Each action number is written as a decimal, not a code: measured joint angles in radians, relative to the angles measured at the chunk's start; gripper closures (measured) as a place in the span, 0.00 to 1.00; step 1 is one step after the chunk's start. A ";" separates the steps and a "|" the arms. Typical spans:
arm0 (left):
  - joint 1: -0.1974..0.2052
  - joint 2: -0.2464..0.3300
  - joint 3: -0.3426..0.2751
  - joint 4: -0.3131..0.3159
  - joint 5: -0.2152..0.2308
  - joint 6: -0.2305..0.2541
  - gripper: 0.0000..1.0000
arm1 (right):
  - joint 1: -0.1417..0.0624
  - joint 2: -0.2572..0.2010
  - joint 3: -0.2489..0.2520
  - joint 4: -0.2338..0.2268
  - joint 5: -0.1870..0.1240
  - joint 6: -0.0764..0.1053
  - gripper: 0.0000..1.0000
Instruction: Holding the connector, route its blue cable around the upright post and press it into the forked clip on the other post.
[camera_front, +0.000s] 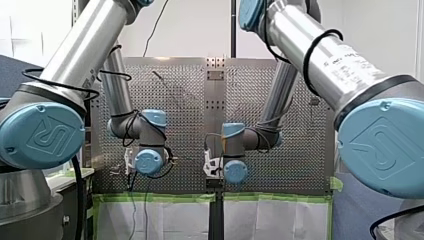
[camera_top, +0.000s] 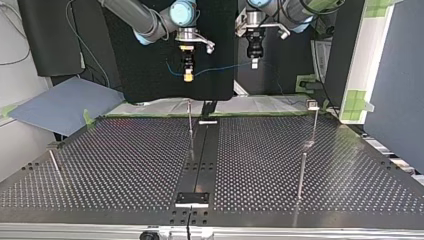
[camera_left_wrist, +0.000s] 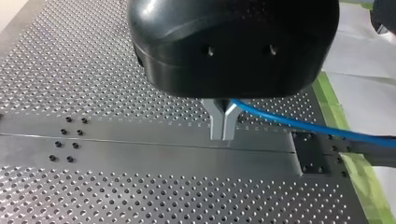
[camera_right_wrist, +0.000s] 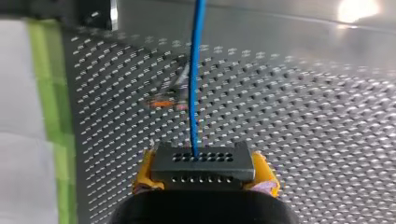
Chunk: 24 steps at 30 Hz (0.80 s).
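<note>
Across the top view, you have the perforated surface (camera_top: 125, 165) filling the lower half, with a dark plate strip (camera_top: 202, 150) down its middle and green tape (camera_top: 150, 115) along its far edge. Over that far edge both arms come down, my right arm (camera_top: 135, 17) at that view's left and my left arm (camera_top: 287, 7) at its right.

You can count four thin posts on the surface. The middle post (camera_top: 190, 125) stands by the far end of the strip. The capped post (camera_top: 314, 125) stands at the right, and its small pale head is too small for you to read as a fork. A bare post (camera_top: 301, 175) stands nearer the camera. A leaning post (camera_top: 55, 164) sits at the left.

My right hand (camera_top: 188, 75) hangs above the middle post. In its wrist view you see its yellow pads (camera_right_wrist: 267, 179) clamped on either side of the dark connector (camera_right_wrist: 202, 165). My left hand (camera_top: 254, 62) hangs beside it, nearer the capped post. Its metal fingers (camera_left_wrist: 217, 119) are closed, meeting at the tips.

The blue cable (camera_left_wrist: 303, 126) comes out from between those fingers near their roots. In the top view it runs in the air from one hand to the other, above the post tops and touching neither post. In the right wrist view you see it leave the connector's holed face and run straight ahead over the surface
</note>
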 joint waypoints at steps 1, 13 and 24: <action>0.002 0.003 0.005 -0.005 0.004 0.005 1.00 | -0.001 0.007 -0.002 0.002 0.003 0.000 1.00; 0.029 0.100 0.083 -0.105 0.006 0.023 1.00 | 0.014 -0.050 -0.058 0.090 -0.001 0.067 1.00; 0.116 0.199 0.090 -0.205 0.023 0.016 1.00 | -0.001 -0.152 -0.064 0.193 -0.056 0.079 1.00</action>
